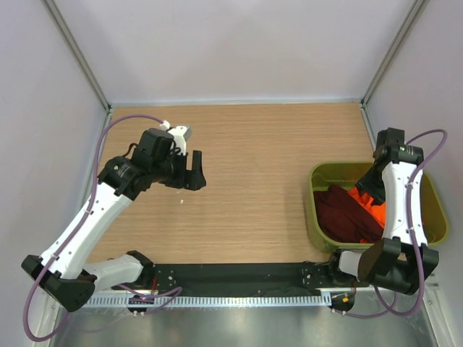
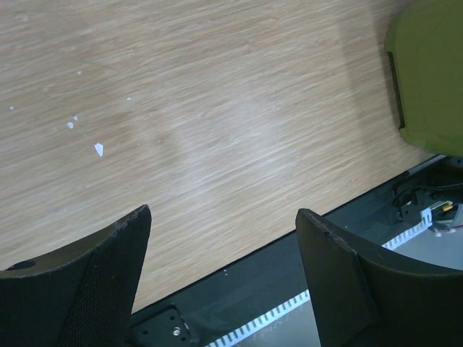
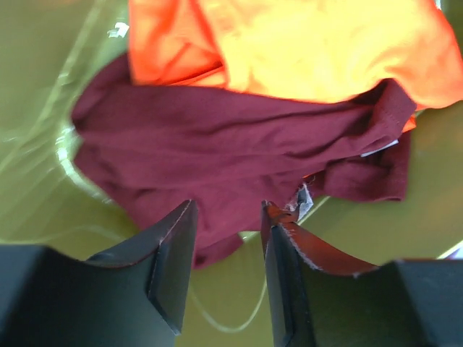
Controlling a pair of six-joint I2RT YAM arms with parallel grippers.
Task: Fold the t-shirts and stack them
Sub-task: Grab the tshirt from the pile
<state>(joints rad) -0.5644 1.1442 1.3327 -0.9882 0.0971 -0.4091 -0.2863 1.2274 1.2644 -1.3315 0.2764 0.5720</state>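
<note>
Right gripper [image 3: 228, 238] jaws narrowly apart, straddling maroon t-shirt [image 3: 239, 144] edge in tub [image 1: 434, 217], lower right, ready to pinch; orange t-shirt [image 3: 304, 43] beside it. Left gripper [image 2: 224, 238] jaws apart, empty.

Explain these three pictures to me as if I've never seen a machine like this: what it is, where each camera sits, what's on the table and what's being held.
The machine is two robot arms bolted at the table's near edge. The overhead picture looks down from above and behind them. The other two come from small cameras on each wrist, so the dark shapes at the bottom are that arm's own fingers.

The left tool hangs open above the bare wooden table, holding nothing.

At the right stands an olive-green tub with two crumpled shirts inside: a maroon t-shirt and an orange t-shirt partly under it.

The right tool is down in the tub, its jaws partly open at the maroon cloth's edge. I cannot tell whether it has a grip yet.
</note>
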